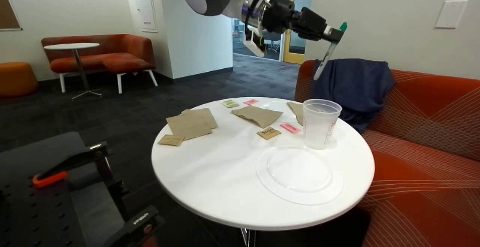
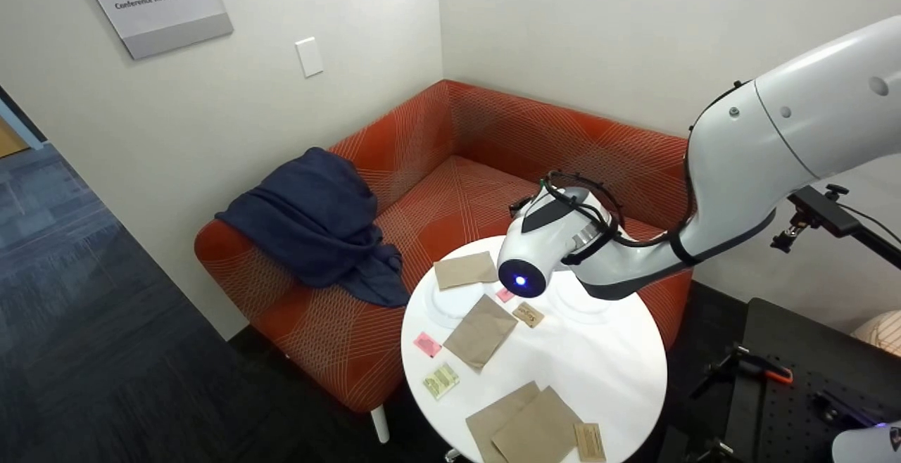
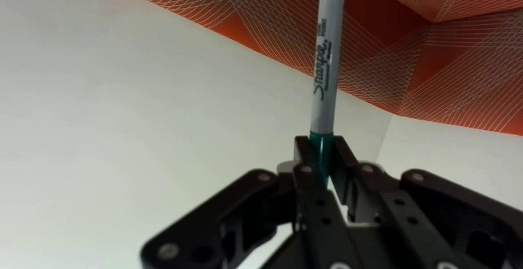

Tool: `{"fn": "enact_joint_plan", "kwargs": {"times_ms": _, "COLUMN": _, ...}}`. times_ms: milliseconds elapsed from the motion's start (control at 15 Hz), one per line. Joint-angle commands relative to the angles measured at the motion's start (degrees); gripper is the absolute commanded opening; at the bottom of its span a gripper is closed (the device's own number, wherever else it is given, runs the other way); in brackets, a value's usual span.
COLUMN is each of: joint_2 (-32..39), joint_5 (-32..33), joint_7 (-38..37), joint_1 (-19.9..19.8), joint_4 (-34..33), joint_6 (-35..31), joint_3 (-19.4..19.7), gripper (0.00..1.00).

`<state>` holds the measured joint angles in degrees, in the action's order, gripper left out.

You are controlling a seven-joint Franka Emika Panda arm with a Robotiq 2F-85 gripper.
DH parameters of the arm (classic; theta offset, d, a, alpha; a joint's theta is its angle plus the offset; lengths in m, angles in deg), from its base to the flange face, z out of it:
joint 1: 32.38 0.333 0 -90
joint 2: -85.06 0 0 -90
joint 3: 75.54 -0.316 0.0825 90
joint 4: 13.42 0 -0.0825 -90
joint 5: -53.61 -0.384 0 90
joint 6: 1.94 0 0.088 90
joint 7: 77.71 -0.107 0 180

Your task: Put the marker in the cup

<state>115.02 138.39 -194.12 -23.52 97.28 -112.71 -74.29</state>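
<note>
End effector (image 3: 321,156) gripping marker (image 3: 327,64) nr green end, tilted w/ tip below it; clear cup (image 1: 319,128) upright on wht surface (image 1: 210,179), lower than end effector & apart fr marker

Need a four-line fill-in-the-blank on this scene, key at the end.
1. The gripper holds the marker by the end coloured ____.
2. The brand name printed on the marker is ____.
3. In an exterior view, the cup stands on the table with its wider end facing ____.
4. In an exterior view, the wall sign lists Conference Room ____.

Missing words: green; Sharpie; up; 287
</note>
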Motion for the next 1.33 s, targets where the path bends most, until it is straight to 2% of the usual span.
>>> {"fn": "enact_joint_plan", "kwargs": {"times_ms": 0, "joint_2": 0.24, "joint_5": 0.61, "joint_7": -0.05, "joint_1": -1.7, "joint_4": -0.1, "joint_6": 0.79, "joint_3": -1.86, "gripper": 0.15}}
{"fn": "enact_joint_plan", "kwargs": {"times_ms": 200, "joint_2": 0.37, "joint_5": 0.65, "joint_7": -0.07, "joint_1": -1.73, "joint_4": -0.11, "joint_6": 0.78, "joint_3": -1.91, "gripper": 0.15}}
{"fn": "enact_joint_plan", "kwargs": {"times_ms": 267, "joint_2": 0.76, "joint_5": 2.0, "joint_7": -2.29, "joint_1": -1.19, "joint_4": -0.43, "joint_6": 2.09, "joint_3": -1.38, "gripper": 0.04}}
{"fn": "enact_joint_plan", "kwargs": {"times_ms": 600, "joint_2": 1.8, "joint_5": 8.26, "joint_7": -12.84, "joint_1": -0.71, "joint_4": -0.38, "joint_6": 4.38, "joint_3": -1.47, "gripper": 0.04}}
{"fn": "enact_joint_plan", "kwargs": {"times_ms": 933, "joint_2": 2.58, "joint_5": 9.89, "joint_7": -19.98, "joint_1": -0.6, "joint_4": 0.22, "joint_6": 7.66, "joint_3": -2.57, "gripper": 0.04}}
{"fn": "enact_joint_plan", "kwargs": {"times_ms": 1267, "joint_2": 4.22, "joint_5": 9.04, "joint_7": -23.37, "joint_1": -0.97, "joint_4": -0.13, "joint_6": 9.7, "joint_3": -3.78, "gripper": 0.04}}
